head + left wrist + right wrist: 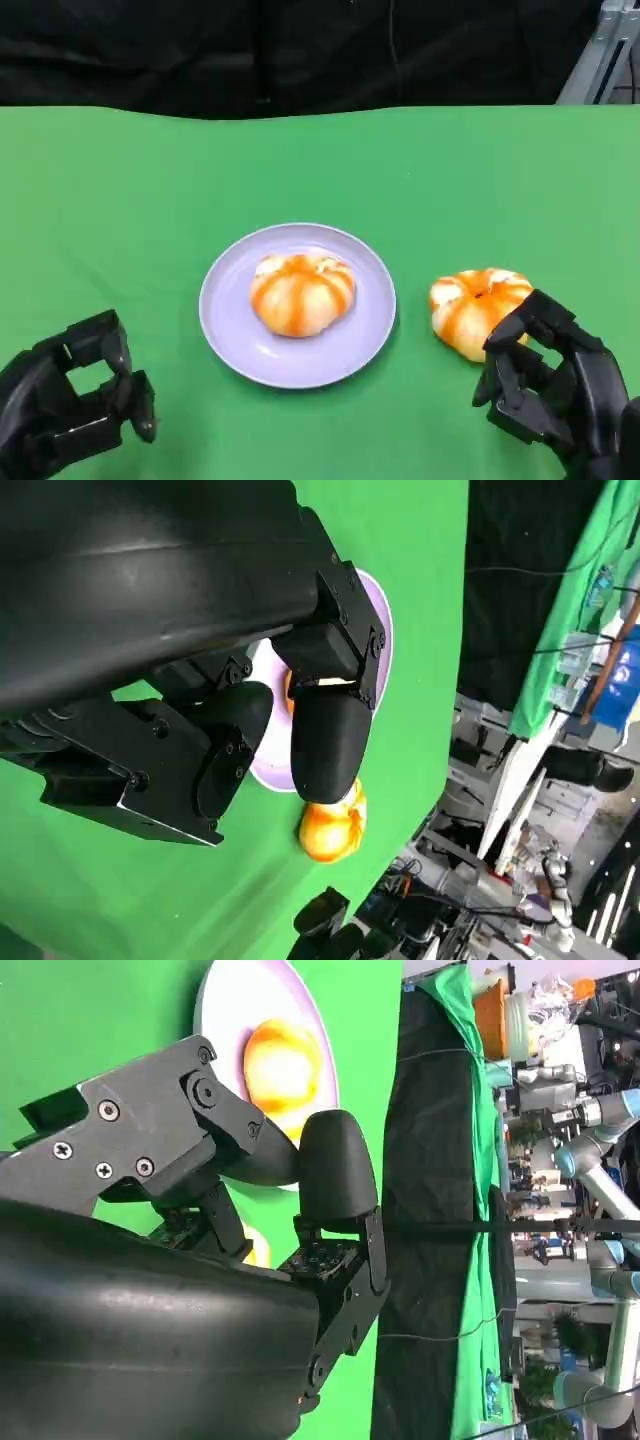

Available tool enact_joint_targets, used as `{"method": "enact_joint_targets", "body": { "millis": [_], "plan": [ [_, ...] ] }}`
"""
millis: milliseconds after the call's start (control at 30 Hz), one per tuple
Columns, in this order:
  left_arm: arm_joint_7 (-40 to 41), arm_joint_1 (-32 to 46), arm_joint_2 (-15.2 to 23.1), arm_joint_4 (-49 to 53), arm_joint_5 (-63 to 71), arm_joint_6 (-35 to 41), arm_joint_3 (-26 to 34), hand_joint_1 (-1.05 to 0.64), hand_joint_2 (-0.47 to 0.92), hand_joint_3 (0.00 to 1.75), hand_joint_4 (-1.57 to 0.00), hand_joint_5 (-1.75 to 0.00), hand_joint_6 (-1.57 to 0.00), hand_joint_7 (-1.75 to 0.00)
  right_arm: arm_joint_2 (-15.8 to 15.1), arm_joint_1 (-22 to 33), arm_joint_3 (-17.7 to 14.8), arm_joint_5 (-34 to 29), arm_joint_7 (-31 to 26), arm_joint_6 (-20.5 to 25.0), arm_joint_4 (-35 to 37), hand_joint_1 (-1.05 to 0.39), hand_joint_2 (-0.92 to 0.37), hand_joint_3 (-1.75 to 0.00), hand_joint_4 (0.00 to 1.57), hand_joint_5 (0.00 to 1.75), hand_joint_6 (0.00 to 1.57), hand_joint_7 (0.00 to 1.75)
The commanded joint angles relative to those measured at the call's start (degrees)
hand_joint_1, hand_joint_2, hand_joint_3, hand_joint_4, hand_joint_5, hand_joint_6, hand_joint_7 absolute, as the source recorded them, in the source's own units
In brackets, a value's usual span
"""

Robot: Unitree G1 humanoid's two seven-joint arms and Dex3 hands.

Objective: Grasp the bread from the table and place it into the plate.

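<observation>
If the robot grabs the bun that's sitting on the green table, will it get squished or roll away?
The bun on the table looks puffy and soft, so it would probably dent under a hard squeeze from the right hand. It seems light for its size. Its bottom looks flat, so it likely slides rather than rolls. The glossy orange stripes might be a bit slippery.

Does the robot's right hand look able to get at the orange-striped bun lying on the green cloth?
Probably yes: the right hand sits right beside that orange-striped bun, with nothing between them.
</observation>
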Motion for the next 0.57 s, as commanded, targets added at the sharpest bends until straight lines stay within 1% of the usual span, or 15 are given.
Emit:
{"method": "enact_joint_targets", "body": {
  "millis": [33, 333, 567],
  "plan": [
    [-1.19, -0.17, 0.49, 0.2, -0.25, 0.45, 0.93, 0.02, 0.62, 1.45, -0.91, -1.75, -0.75, -1.75, -0.23, -0.26, -0.2, -0.11, -0.69, -0.28, -0.59, -0.15, -0.6, -1.11, 0.83, 1.75, 0.65, 1.58],
    [-0.9, -0.91, -0.19, 0.48, -0.19, 0.51, 1.25, 0.04, 0.62, 1.44, -0.92, -1.75, -0.76, -1.75, -0.3, -0.45, -0.33, 0.67, -0.14, -1.0, 0.03, -0.15, -0.6, -1.11, 0.83, 1.75, 0.64, 1.6],
    [-1.6, -1.05, -0.54, 0.79, -0.25, 0.07, 1.36, 0.04, 0.62, 1.44, -0.92, -1.75, -0.76, -1.75, -0.57, -0.18, -0.43, 0.43, -0.19, -0.67, -0.28, -0.16, -0.6, -1.1, 0.83, 1.75, 0.64, 1.59]
  ]
}}
